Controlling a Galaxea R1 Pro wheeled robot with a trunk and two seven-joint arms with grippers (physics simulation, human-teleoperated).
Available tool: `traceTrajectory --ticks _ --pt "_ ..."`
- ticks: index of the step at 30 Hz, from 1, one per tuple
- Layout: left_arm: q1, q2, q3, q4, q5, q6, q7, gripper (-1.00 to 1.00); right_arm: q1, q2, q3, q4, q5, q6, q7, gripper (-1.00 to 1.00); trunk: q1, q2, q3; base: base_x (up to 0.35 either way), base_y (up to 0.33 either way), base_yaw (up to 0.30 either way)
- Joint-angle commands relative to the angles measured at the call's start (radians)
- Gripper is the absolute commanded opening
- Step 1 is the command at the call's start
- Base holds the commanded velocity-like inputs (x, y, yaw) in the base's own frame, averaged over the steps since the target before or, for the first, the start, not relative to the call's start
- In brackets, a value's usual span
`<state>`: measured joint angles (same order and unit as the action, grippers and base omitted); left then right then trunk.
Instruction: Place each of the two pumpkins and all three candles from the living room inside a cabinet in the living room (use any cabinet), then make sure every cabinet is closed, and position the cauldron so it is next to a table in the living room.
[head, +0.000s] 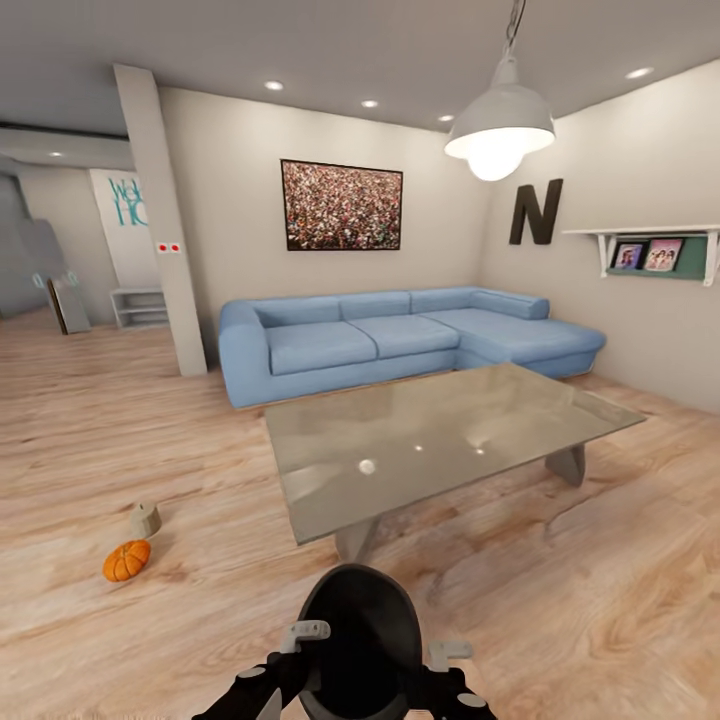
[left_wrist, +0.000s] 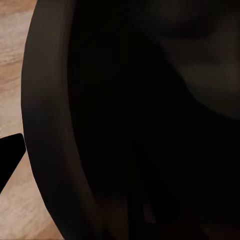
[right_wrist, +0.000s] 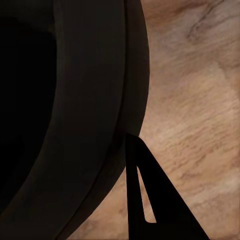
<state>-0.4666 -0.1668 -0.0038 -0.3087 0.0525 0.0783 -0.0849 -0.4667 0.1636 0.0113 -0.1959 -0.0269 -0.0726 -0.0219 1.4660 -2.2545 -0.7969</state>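
Head view: you have one cauldron (head: 360, 640) held low at the bottom centre, above the wood floor (head: 560, 600), its mouth tipped toward the camera so you look into the black bowl. Round pot, no clear long axis; its opening faces back toward you and upward. Left gripper (head: 300, 655) sits at the cauldron's left flank, right gripper (head: 440, 665) at its right flank, one on each side. Whether the jaws are clamped on the rim or just pressed against it, you cannot tell.

Left wrist view: cauldron wall (left_wrist: 125, 125) close up, one dark fingertip (left_wrist: 10, 155) at the edge over floor boards. Right wrist view: cauldron rim (right_wrist: 95, 100) with one dark finger (right_wrist: 150, 200) just beside its outer wall.

Count beyond the pot: one pumpkin (head: 126, 560) and one candle (head: 144, 519), both on the floor, well left of the cauldron. Candle lies just past the pumpkin, near it, apparently apart.

One table (head: 440, 440), grey glass top, long axis running left-near to right-far; its near-left corner stands just ahead of the cauldron. One blue sofa (head: 400, 335) along the table's far edge. One pendant lamp (head: 498, 125) overhead.
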Motion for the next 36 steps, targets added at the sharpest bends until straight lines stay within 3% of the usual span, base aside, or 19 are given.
traceTrajectory --ticks 1,30,36 --pt "0.0 0.0 -0.001 -0.001 0.0 0.006 -0.002 -1.0 -0.001 0.002 -0.005 -0.003 -0.007 -0.003 0.011 -1.0 0.0 -0.001 -0.001 0.036 -0.197 0.273" --pt "0.0 0.0 -0.001 -0.001 0.0 0.006 -0.001 -1.0 -0.001 0.002 -0.005 -0.003 -0.007 -0.004 0.011 -1.0 0.0 -0.001 -0.001 0.002 -0.218 0.273" --pt "0.0 0.0 -0.001 -0.001 0.0 0.006 -0.002 -1.0 -0.001 0.001 -0.005 -0.003 -0.007 -0.005 0.013 -1.0 0.0 -0.001 -0.001 0.0 -0.057 0.273"
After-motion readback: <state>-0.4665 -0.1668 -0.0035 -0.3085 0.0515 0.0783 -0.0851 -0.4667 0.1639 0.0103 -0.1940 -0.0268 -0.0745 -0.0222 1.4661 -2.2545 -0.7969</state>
